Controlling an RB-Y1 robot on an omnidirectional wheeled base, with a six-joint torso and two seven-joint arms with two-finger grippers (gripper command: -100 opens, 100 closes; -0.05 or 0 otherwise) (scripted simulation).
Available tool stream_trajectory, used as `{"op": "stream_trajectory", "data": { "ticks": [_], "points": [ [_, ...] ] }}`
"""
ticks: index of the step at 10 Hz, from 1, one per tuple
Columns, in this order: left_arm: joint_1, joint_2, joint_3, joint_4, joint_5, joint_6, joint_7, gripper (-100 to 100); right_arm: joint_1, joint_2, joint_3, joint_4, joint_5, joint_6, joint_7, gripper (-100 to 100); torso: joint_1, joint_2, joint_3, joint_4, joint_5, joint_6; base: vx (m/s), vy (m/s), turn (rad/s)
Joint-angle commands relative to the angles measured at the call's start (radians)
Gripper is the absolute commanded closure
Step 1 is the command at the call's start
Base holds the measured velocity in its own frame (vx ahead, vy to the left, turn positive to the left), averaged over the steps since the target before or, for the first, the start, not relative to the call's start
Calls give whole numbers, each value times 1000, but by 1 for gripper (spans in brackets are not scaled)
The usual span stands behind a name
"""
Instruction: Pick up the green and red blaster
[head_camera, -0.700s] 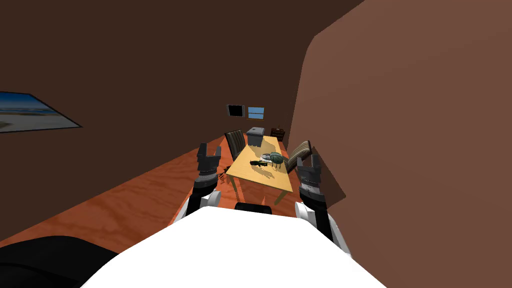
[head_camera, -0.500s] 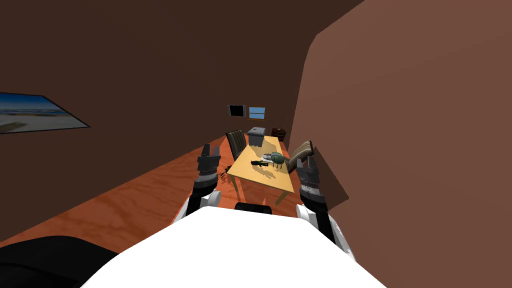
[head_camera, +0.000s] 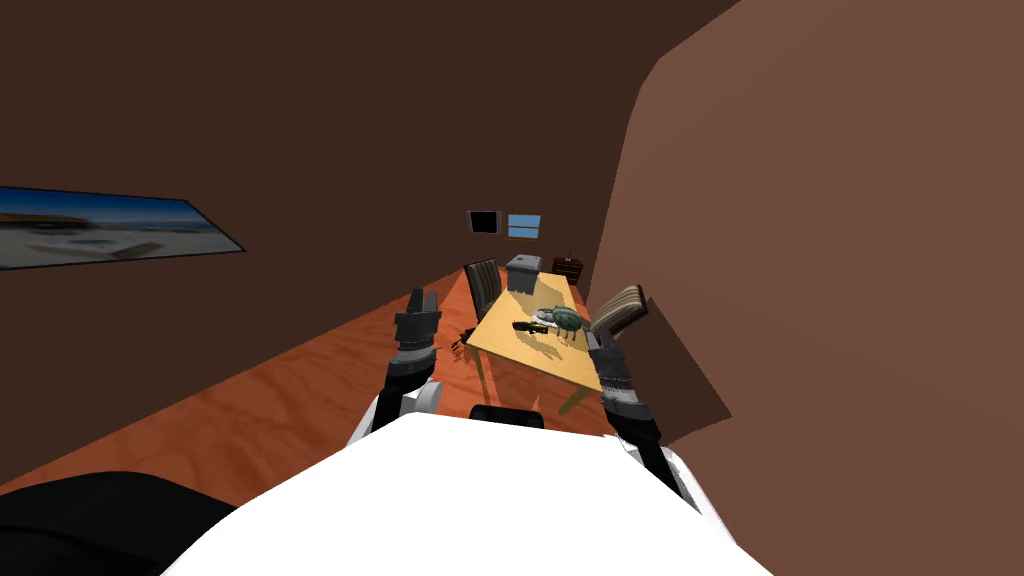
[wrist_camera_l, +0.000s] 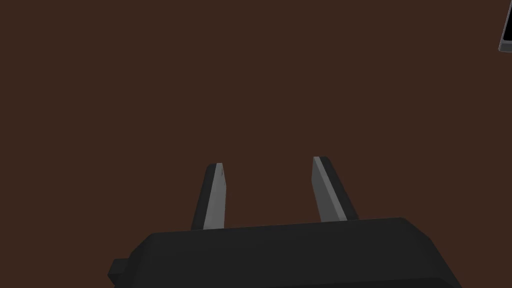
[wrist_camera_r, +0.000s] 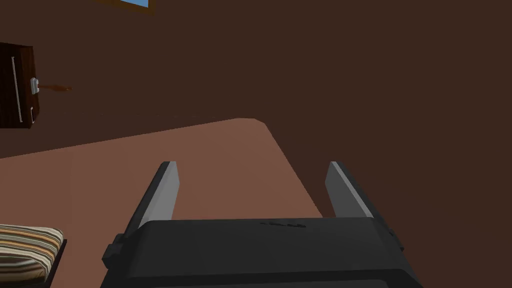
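Currently, entries as follows.

Change: our whole head view has swung, so the beach picture (head_camera: 100, 228) on the dark brown wall sits further toward the middle and the light wooden rectangular surface (head_camera: 520, 355) looks a little nearer. We take this as our own base or torso moving, not the furniture. The right arm has also dropped lower beside the lighter brown wall.

Meaning, as we judge it: the approach is not finished, nothing is held, and the reach has yet to begin.

Task item: the long dark blaster (head_camera: 530, 326) with a green patch lies flat mid-surface, well apart from both arms. We cannot make out any red on it.

Neighbours: a round green domed object (head_camera: 566, 319) just beside the blaster, and a grey box (head_camera: 524, 272) at the far end. Two striped chairs (head_camera: 484, 285) flank the surface. A dark wooden cabinet (head_camera: 567, 268) stands beyond.

Left gripper (head_camera: 423, 298): raised ahead of us, left of the surface; in its wrist view (wrist_camera_l: 267, 164) the fingers stand apart with nothing between them.

Right gripper (head_camera: 601, 345): low by the right-hand chair; in its wrist view (wrist_camera_r: 252, 167) the fingers are spread wide and released.

Writing: none legible. A small embossed mark on the right gripper's dark body is too fine to read. No brand or label shows on the blaster.
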Motion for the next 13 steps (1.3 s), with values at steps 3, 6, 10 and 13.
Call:
{"op": "stream_trajectory", "data": {
  "ticks": [3,6,10,13],
  "points": [
    [0,0,0,0,0,0,0,0,78,-99,24,15,27,40,15,-100,1,-1,0,0,0,0,2,80,179],
    [0,0,0,0,0,0,0,0,154,-190,54,44,57,77,36,-100,2,-1,-1,0,0,0,13,97,214],
    [0,0,0,0,0,0,0,0,233,-283,89,78,90,124,60,-100,-1,-2,-1,-1,0,0,33,62,181],
    [0,0,0,0,0,0,0,0,307,-362,130,116,125,181,86,-100,-2,-3,-2,-1,0,0,51,64,257]
  ]
}}
